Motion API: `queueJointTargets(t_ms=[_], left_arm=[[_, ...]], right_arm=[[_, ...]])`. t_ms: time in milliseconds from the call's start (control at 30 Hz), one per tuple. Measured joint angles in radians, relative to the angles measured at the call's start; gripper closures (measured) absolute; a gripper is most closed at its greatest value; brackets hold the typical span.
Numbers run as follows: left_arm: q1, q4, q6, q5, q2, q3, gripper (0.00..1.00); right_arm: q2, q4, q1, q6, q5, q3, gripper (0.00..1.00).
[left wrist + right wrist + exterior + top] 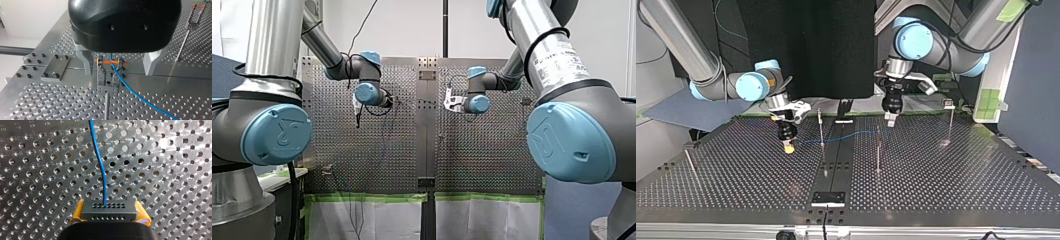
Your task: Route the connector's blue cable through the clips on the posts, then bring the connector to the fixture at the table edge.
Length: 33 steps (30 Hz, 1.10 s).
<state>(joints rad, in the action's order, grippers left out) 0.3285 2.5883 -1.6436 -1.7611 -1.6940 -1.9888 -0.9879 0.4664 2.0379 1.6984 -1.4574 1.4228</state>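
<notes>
My right gripper (pixel 109 204) is shut with its yellow pads (pixel 78 210) on the grey connector (pixel 110 213). The blue cable (pixel 99 165) leaves the connector and runs ahead over the perforated plate. In the top view my right gripper (pixel 788 146) hangs low at the left, and the cable (pixel 851 135) stretches right past one post (pixel 820 125) toward a second post (pixel 878 150). My left gripper (pixel 118 73) stands open, its metal fingers (pixel 86 62) either side of a clip (pixel 108 75) with orange marks. The cable (pixel 130 88) crosses over the clip's right prong.
A bolted fixture plate (pixel 828 198) sits at the table's near edge in the top view. Further thin posts stand at the right (pixel 951 122) and far left (pixel 690 162). Another clip post (pixel 190 27) rises beside my left gripper, and a bolted plate (pixel 55 68) lies on its other side.
</notes>
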Motion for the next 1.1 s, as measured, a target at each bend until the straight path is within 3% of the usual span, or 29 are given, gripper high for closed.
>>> queueJointTargets(t_ms=[433, 833, 1100], left_arm=[[0.008, -0.017, -0.003, 0.007, 0.000, 0.000, 0.00], [0.024, -0.111, -0.084, 0.092, 0.000, -0.045, 0.00], [0.072, -0.143, -0.057, 0.055, -0.002, -0.026, 0.00]], right_arm=[[0.000, -0.004, 0.002, 0.000, 0.000, 0.000, 0.84], [-0.001, -0.004, 0.000, 0.000, 0.000, 0.000, 0.84], [-0.001, -0.002, -0.005, 0.001, 0.000, 0.000, 0.84]])
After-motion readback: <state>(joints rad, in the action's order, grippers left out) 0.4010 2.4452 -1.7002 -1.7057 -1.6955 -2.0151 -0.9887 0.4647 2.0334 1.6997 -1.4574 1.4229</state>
